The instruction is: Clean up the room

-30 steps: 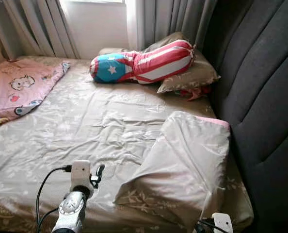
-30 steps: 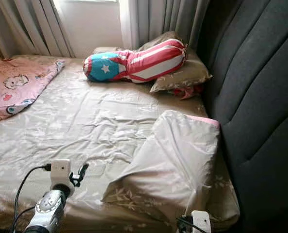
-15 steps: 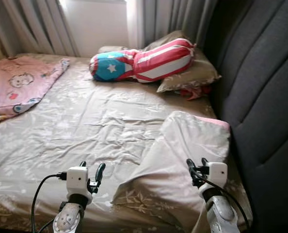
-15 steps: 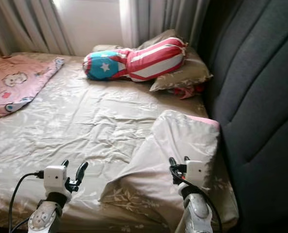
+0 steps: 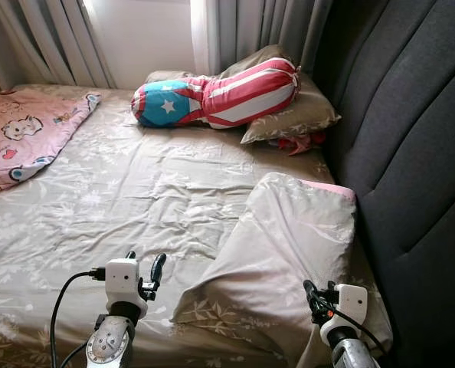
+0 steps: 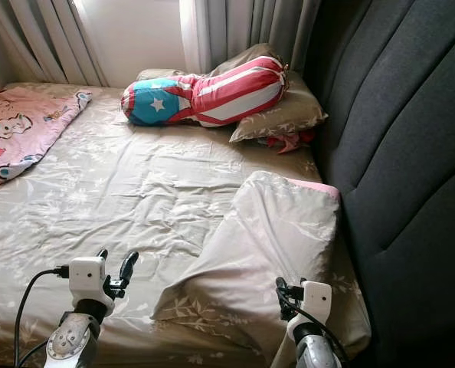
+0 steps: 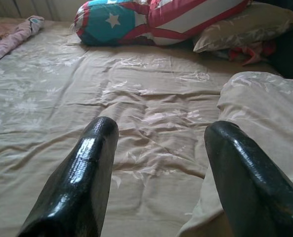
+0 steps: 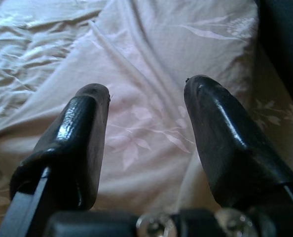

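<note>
A beige floral pillow (image 5: pixel 289 264) lies crumpled on the near right part of the bed (image 5: pixel 120 192), its far edge showing a pink trim and its right side up against the dark padded headboard (image 5: pixel 411 153). The right gripper (image 8: pixel 146 123) hovers over the near end of this pillow, its two black fingers (image 8: pixel 82 133) spread well apart with nothing between them; in the head views it sits low at the pillow's near right corner (image 5: pixel 313 294). The left gripper (image 7: pixel 159 148) is held above the wrinkled beige sheet just left of the pillow, its fingers (image 7: pixel 90 163) likewise wide apart and empty, and appears in the left eye view near the bed's front edge (image 5: pixel 145 268). Farther up the bed, a bolster (image 5: pixel 216 96) in red and white stripes with a blue end bearing a white star rests across a second beige pillow (image 5: pixel 296 115) at the headboard side, with a bit of red cloth (image 5: pixel 296 143) peeking out beneath that pillow. A pink blanket (image 5: pixel 24 134) with cartoon prints lies on the far left of the bed. Grey curtains (image 5: pixel 258 27) hang behind, flanking a bright window.
</note>
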